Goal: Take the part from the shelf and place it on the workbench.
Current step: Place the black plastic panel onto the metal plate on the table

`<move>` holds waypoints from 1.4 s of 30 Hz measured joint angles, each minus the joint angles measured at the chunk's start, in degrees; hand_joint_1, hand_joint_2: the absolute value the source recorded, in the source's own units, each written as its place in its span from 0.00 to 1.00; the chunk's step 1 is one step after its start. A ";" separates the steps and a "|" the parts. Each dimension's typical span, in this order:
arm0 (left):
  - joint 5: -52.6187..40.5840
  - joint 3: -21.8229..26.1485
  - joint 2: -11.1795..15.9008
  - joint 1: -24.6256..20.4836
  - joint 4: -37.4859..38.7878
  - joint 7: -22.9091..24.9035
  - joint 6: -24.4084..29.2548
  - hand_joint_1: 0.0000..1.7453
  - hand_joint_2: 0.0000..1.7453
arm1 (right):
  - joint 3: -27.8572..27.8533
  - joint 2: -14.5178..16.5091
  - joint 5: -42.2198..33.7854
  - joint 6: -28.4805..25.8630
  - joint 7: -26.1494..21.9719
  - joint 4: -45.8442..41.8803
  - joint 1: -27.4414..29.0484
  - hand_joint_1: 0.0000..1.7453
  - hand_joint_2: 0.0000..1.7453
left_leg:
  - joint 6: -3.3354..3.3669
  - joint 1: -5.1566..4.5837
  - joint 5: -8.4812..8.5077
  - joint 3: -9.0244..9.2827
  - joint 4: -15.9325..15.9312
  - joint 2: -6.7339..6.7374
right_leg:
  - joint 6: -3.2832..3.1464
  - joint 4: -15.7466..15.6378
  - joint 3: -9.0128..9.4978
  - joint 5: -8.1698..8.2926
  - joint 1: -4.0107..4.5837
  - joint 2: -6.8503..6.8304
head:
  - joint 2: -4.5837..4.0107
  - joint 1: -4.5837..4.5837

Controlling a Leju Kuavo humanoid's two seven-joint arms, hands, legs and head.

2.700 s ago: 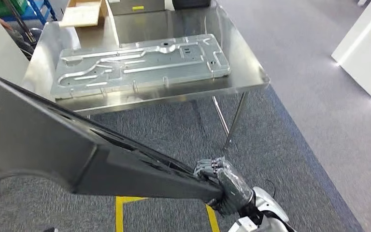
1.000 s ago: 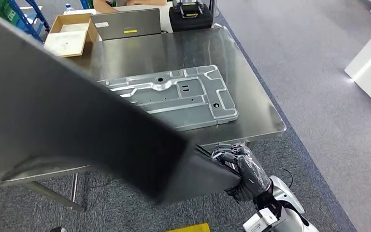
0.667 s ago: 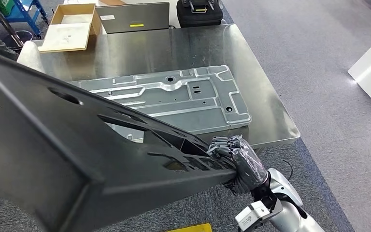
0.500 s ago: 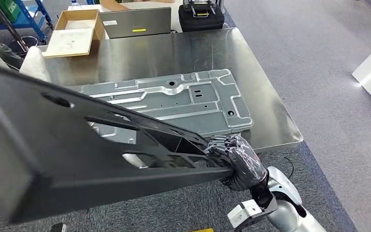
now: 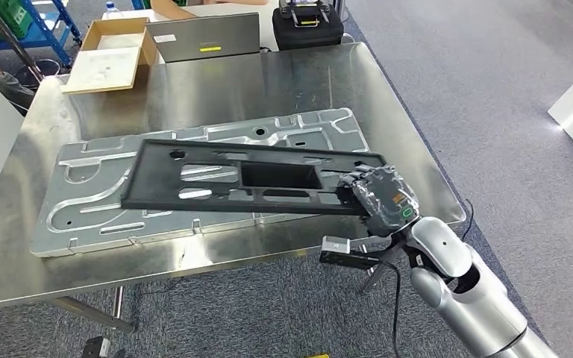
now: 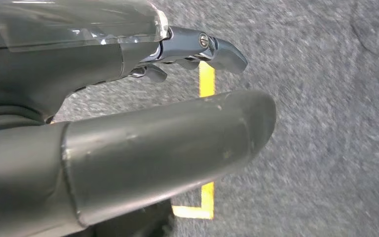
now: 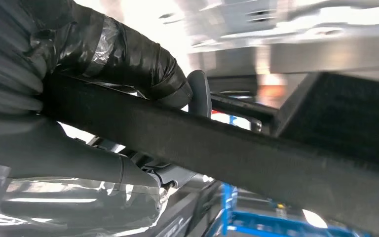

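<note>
Right hand (image 5: 377, 195), wrapped in dark tape, sits at the near right corner of the workbench (image 5: 283, 82). It grips the right end of the black part (image 5: 246, 179); the right wrist view shows its fingers (image 7: 128, 59) curled over one face of the part's edge (image 7: 256, 158) and the thumb under the other.

From the hand, the black part runs leftward across the bench, held tilted above the silver stamped metal panel (image 5: 89, 201). Part is a flat frame with a rectangular cutout near its middle and smaller slots to either side.

Left hand (image 6: 128, 123): seen in the left wrist view over grey carpet with a yellow floor marking (image 6: 206, 148); nothing in it, thumb and fingers (image 6: 217, 49) apart.

Far edge of the bench: open cardboard box (image 5: 112, 48), grey flat case (image 5: 205, 36), black case (image 5: 307, 21) beyond.
</note>
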 joint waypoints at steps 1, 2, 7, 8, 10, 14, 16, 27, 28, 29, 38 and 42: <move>-0.16 0.12 0.04 -0.04 -0.01 0.01 -0.08 0.00 0.00 | -0.08 -0.43 2.14 0.08 1.03 1.42 -0.83 1.00 1.00 | 0.25 -0.03 0.48 0.94 -2.02 -0.03 | 0.36 0.36 -0.16 -0.22 0.06 0.05 | 0.00 0.00; -0.31 0.25 0.05 -0.08 -0.01 0.01 -0.14 0.00 0.00 | -0.11 -0.78 4.33 0.19 2.10 2.80 -1.63 1.00 1.00 | 0.61 -0.17 0.27 1.23 -2.61 -0.10 | 0.65 0.53 -0.32 -0.32 0.15 0.10 | 0.00 0.00; -0.97 0.68 0.07 -0.36 -0.19 0.01 -0.27 0.00 0.00 | -0.21 -2.10 12.84 1.03 5.59 10.09 -5.41 1.00 1.00 | 2.87 -0.16 0.44 1.58 -3.16 -0.14 | 2.05 4.00 -1.71 -2.77 -0.07 0.15 | 0.00 0.01; -1.06 0.75 0.08 -0.41 -0.22 0.02 -0.27 0.00 0.00 | -0.24 -2.33 13.40 1.07 5.81 11.38 -5.96 1.00 1.00 | 3.11 -0.17 0.41 1.62 -3.18 -0.15 | 2.19 7.39 -3.33 -4.46 -0.10 0.15 | 0.00 0.01; -1.27 0.90 0.08 -0.41 -0.25 0.04 -0.28 0.00 0.00 | -0.26 -2.59 14.16 1.25 6.24 13.70 -6.59 1.00 1.00 | 3.38 -0.30 0.27 1.68 -3.16 -0.16 | 2.34 14.85 -7.38 -7.19 -0.08 0.15 | 0.00 0.01; -1.73 1.05 0.07 -0.54 -0.26 0.01 -0.62 0.00 0.00 | -0.37 -2.98 16.19 2.23 6.68 17.81 -7.55 1.00 1.00 | 3.32 -0.43 -0.23 2.38 -3.12 -0.28 | 1.80 9.40 -6.16 -1.29 -0.01 0.15 | 0.00 0.01; -2.13 1.05 0.05 -0.69 -0.27 -0.11 -1.01 0.00 0.00 | -0.51 -3.35 16.96 2.02 6.27 20.29 -8.57 1.00 1.00 | 2.97 -0.62 -0.46 2.52 -3.06 -0.35 | 1.25 2.62 -3.30 1.56 0.35 0.14 | 0.00 0.01; -5.70 1.03 0.03 -1.61 -0.40 -1.88 -2.39 0.00 0.50 | -5.11 -4.01 11.42 -15.97 -8.60 33.68 -5.27 0.50 0.50 | 1.00 -0.73 -6.91 -5.86 13.02 -0.07 | -0.65 0.03 -1.87 1.44 0.20 -0.10 | 0.00 0.00; -5.92 1.03 0.04 -1.68 -0.40 -1.97 -2.42 0.00 0.75 | -5.52 -4.01 10.69 -16.83 -9.95 34.63 -4.64 0.25 0.25 | 1.15 -0.75 -5.16 -5.05 10.92 -0.07 | -0.61 0.15 -1.78 1.30 0.22 -0.04 | 0.00 0.00; -6.07 1.03 0.05 -1.81 -0.40 -2.06 -2.45 0.00 1.00 | -5.93 -4.01 10.12 -17.42 -10.93 35.42 -4.17 0.00 0.00 | 1.42 -0.79 -2.84 -3.31 7.01 -0.07 | -0.52 0.27 -1.67 1.14 0.23 0.05 | 0.00 0.00; -7.71 0.84 0.11 -2.82 -0.42 -1.61 -1.61 0.00 0.50 | -8.35 -4.42 9.10 -18.24 -13.06 39.38 -3.13 0.00 0.00 | 3.77 -0.78 0.90 2.15 -4.20 0.09 | 1.91 5.03 -3.32 -2.36 0.18 0.38 | 0.00 0.01; -8.97 0.60 0.10 -2.93 -0.43 -1.32 0.00 0.00 0.00 | -9.37 -4.36 6.91 -18.94 -15.39 40.13 -1.62 0.00 0.00 | 3.95 -0.83 0.88 2.14 -4.16 0.01 | 2.61 16.17 -8.69 -6.46 -0.12 0.33 | 0.00 0.01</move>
